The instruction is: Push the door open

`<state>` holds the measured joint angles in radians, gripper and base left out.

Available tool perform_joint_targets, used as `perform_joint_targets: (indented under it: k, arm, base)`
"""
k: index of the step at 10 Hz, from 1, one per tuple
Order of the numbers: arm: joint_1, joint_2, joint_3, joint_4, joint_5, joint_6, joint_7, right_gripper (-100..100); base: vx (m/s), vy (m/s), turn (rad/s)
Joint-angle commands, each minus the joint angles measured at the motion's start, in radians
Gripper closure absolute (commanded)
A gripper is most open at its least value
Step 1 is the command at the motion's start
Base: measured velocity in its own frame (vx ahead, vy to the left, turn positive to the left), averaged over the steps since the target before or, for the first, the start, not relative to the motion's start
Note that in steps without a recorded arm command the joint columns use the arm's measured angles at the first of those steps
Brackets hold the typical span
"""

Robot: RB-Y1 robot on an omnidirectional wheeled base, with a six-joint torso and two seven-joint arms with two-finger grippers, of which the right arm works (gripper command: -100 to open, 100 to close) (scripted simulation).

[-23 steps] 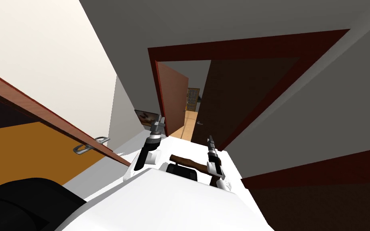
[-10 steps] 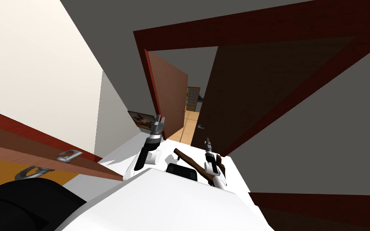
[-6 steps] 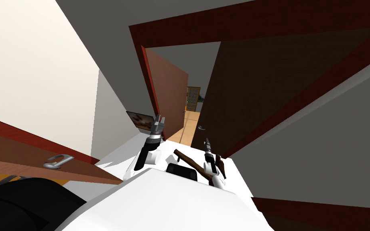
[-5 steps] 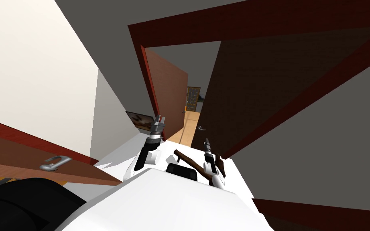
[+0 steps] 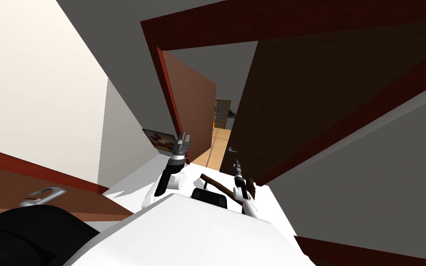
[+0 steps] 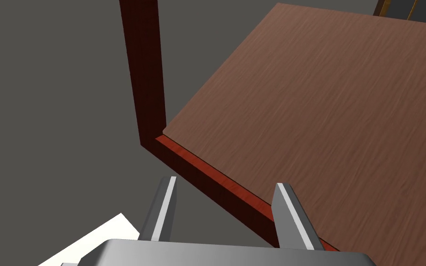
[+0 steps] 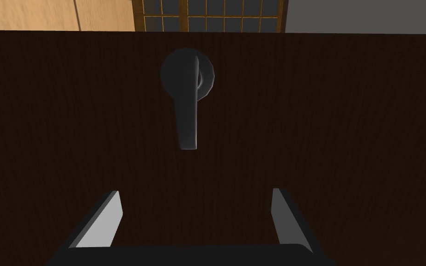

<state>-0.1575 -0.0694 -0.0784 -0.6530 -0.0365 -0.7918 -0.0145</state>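
A doorway in a dark red frame [image 5: 149,51] stands just ahead, with two leaves. The brown left leaf [image 5: 191,111] is swung away. The dark brown right leaf [image 5: 300,101] stands partly open, with a wood-floored passage showing in the gap. It carries a dark lever handle [image 7: 186,101], seen small in the head view as the handle [image 5: 232,149]. My right gripper [image 7: 194,193] is open, facing this leaf just short of the handle and apart from it; it shows as the right gripper [image 5: 238,164] in the head view. My left gripper [image 6: 227,184] is open before the frame's edge [image 6: 145,69] and the brown leaf [image 6: 327,115].
Another brown door with a silver handle [image 5: 41,196] stands close on my left, beside a black shape [image 5: 18,235]. A picture [image 5: 159,139] leans at the grey wall's foot. A brown bar [image 5: 216,182] lies on the white floor between my arms. A latticed door [image 5: 222,113] ends the passage.
I have moved toward the doorway, so it looms larger. The door on my left has slid down and out toward the corner. My right gripper stands nearer the dark leaf.
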Motion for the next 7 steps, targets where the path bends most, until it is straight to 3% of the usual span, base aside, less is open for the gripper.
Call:
perform_joint_targets:
  k: [1, 3, 4, 7]
  arm:
    - [-0.01, 0.008, 0.0, 0.031, -0.002, -0.004, -0.005, -100]
    - [-0.019, 0.011, 0.0, 0.054, -0.004, -0.009, -0.007, -100]
    - [-0.011, 0.011, 0.001, 0.037, -0.003, -0.003, -0.005, -100]
    - [-0.016, 0.002, -0.004, 0.043, -0.006, -0.001, -0.004, -100]
  base:
    - [0.157, 0.012, 0.007]
    - [0.069, -0.002, 0.027]
    - [0.01, -0.001, 0.007]
    - [0.142, -0.003, 0.031]
